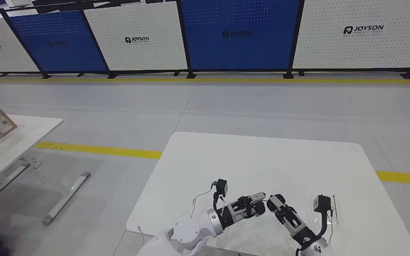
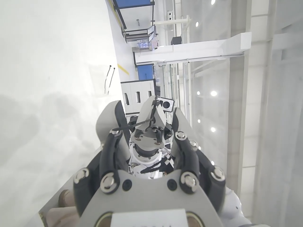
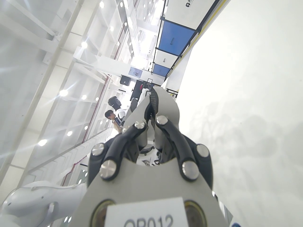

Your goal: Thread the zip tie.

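Two robot arms meet tip to tip above the near edge of a smooth, matte white surface (image 1: 256, 160), with a thin black plastic zip tie (image 2: 139, 122) held in the air between them. The right gripper (image 3: 152, 94), grey metal with ribbed black pads, has its jaws clenched on the zip tie. It pinches the strap so that a free length juts out sideways, seemingly to present it for threading.

The left gripper (image 2: 148, 109) faces it with jaws released and spread wide on either side of the right one, apparently leaving room to take the loose end. That end reaches one of the left fingers (image 2: 118, 119); whether it touches cannot be told.

The strap looks slim and springy, bending in a shallow curve rather than drooping. It will likely need support close to its tip to be aimed at the head. Two spare black zip ties (image 2: 109, 79) lie side by side on the surface, off to the right.
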{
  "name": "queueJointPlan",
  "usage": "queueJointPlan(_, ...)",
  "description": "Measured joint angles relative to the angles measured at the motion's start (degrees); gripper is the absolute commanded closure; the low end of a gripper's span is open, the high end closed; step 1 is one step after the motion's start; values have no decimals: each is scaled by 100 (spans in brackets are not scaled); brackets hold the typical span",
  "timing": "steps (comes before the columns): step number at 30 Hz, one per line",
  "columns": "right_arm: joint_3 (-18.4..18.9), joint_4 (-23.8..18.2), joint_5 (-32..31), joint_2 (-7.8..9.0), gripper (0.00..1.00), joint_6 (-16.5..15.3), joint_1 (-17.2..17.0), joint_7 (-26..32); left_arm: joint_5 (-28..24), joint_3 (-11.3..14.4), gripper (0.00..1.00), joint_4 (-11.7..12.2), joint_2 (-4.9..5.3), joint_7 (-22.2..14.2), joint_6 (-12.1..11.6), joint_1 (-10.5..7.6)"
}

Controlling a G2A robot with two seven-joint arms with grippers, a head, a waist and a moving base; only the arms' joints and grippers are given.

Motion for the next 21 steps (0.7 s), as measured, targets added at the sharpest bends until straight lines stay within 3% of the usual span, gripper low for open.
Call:
queueJointPlan(13,20,-17,-11,-8,100,94,-5,-23,11,-126,79,-110,33,50,-108,88)
queueJointPlan(21,46,-45,-3,-8,100,101,-26,-34,68,-149,82,-115,49,17,-47,96)
